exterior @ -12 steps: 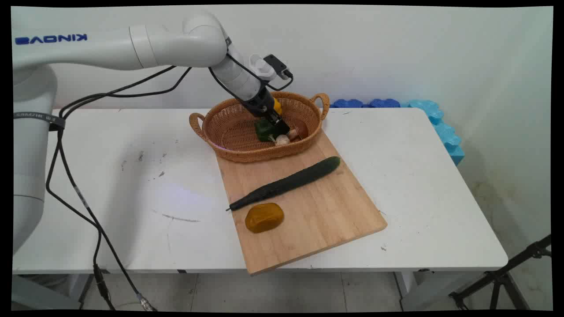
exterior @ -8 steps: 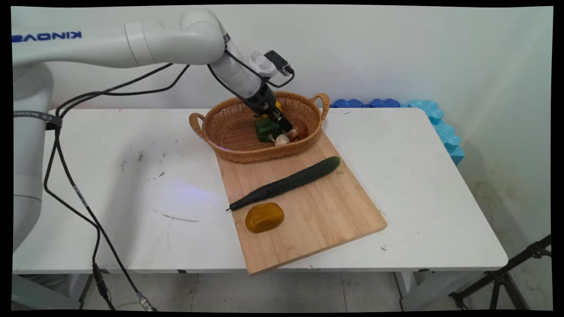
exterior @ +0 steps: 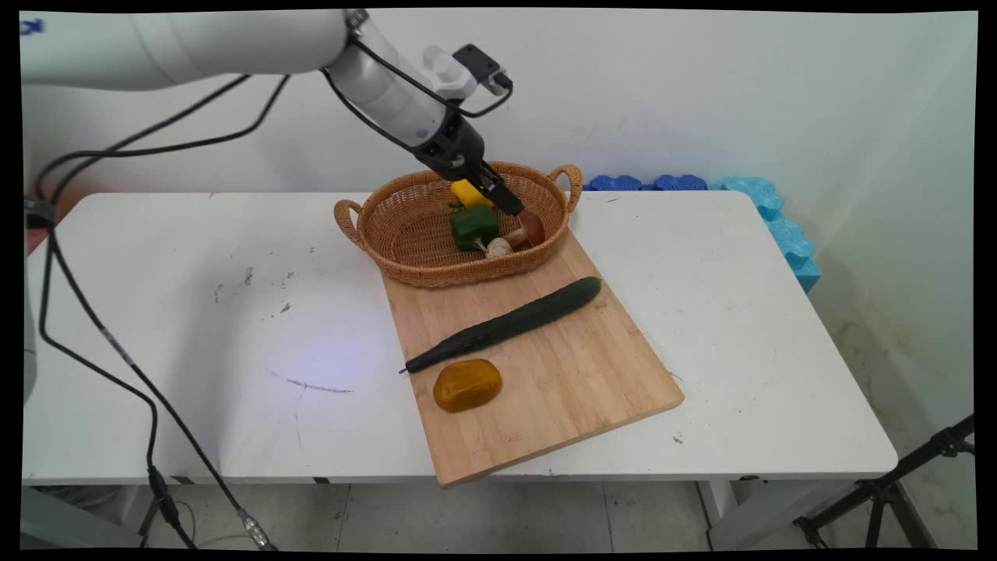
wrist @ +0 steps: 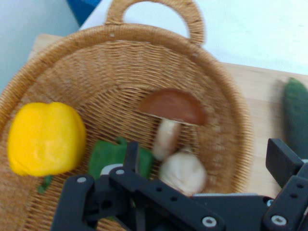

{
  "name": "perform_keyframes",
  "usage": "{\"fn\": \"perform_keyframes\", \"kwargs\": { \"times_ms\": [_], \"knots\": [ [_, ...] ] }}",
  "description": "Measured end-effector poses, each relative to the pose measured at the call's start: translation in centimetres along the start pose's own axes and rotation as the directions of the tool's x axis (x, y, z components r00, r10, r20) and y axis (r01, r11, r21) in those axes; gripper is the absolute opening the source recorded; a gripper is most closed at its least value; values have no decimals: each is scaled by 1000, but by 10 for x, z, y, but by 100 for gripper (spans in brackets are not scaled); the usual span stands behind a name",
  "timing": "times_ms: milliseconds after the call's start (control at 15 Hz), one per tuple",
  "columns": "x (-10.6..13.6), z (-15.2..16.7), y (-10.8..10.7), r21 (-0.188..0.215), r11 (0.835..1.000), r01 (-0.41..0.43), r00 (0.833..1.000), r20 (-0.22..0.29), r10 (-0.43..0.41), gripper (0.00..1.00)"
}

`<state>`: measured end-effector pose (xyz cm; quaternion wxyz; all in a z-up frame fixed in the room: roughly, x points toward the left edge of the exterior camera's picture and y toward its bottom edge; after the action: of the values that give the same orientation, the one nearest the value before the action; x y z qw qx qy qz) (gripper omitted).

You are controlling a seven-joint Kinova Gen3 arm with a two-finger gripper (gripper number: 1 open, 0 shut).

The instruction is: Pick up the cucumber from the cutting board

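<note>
My tool (exterior: 510,209) hangs tilted over the right half of a wicker basket (exterior: 405,269), clear of everything in it. Its two fingers (wrist: 132,156) are spread wide and hold nothing. Reading the main view from the left: the white worktop (exterior: 195,312) carries the basket near its far edge. Inside the basket a yellow pepper (exterior: 467,192) lies against the back wall, a green pepper (exterior: 473,226) lies just in front of it, and a garlic bulb (exterior: 498,247) is beside the green one. A brown-capped mushroom (exterior: 532,227) is furthest right, and its pale stalk reaches down to touch the garlic. The mushroom and garlic are what I am nearest to. In the hand view both sit in the gap between my fingers, ahead of the tips, with the mushroom's cap away from me and its stalk pointing back toward me. Its long axis therefore runs roughly along my line of sight, not across the gap. Both peppers lie off to the left of that gap. The basket's near right side rests on a wooden cutting board (exterior: 561,382). A long cucumber (exterior: 506,323) lies slantwise across the board, with an orange-brown lump (exterior: 467,385) near its thin end. Blue foam pieces (exterior: 763,202) line the worktop's far right corner.
</note>
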<state>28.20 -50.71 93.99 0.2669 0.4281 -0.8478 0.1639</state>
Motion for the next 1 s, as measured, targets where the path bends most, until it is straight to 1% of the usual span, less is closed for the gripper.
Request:
{"fn": "perform_keyframes", "kwargs": {
  "times_ms": [200,333,467,667,800,1000],
  "knots": [
    [-13,-29,23,-49,999,-7,1000,-1,7,100],
    [-24,-40,37,-74,997,-9,1000,5,9,100],
    [-36,-45,49,-91,996,-12,1000,15,14,100],
    [-54,-40,62,-106,994,-20,999,34,24,100],
    [-65,-31,70,-113,993,-19,999,47,24,100],
    [-79,-12,78,-113,993,-13,998,66,20,100]
  ]
}}
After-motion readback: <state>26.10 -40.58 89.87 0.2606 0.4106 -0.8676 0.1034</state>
